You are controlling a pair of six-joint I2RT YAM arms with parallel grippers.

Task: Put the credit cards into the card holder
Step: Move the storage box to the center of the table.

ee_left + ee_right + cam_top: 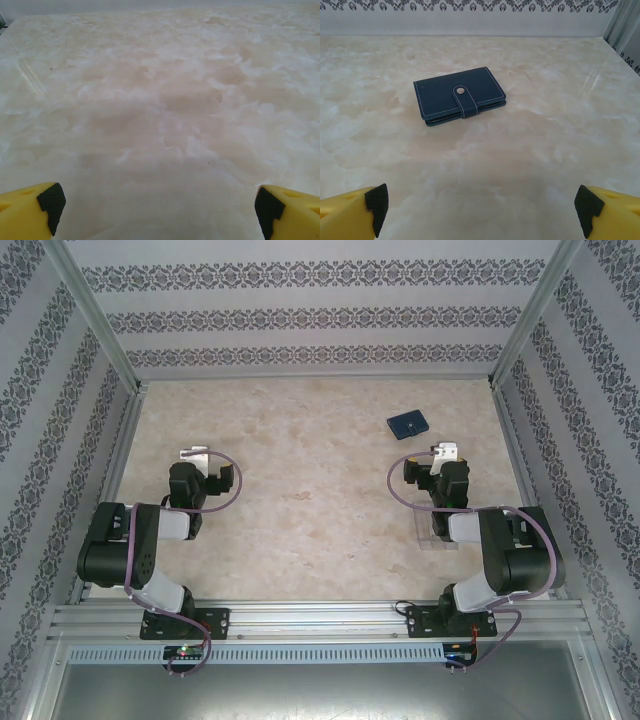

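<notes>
And there was the card holder (459, 96), lying flat on the marbled table (300, 530), far right of the surface and near the back wall. It was folded shut, its strap pulled over the front edge and the metal snap (461, 91) pressed down. With the cover closed, what sat inside could not be told. The right gripper (480, 207) hovered just short of it, yellow fingers (607, 210) spread wide to either side and nothing between them. From above, the right arm was reaching forward with the holder just beyond its tip and apart from it. A small clear plastic piece (431, 532) lay on the table close by that arm's elbow. Over on the left, the left gripper (160, 207) hung above bare tabletop, jaws likewise wide apart and holding nothing, well away from the holder.
</notes>
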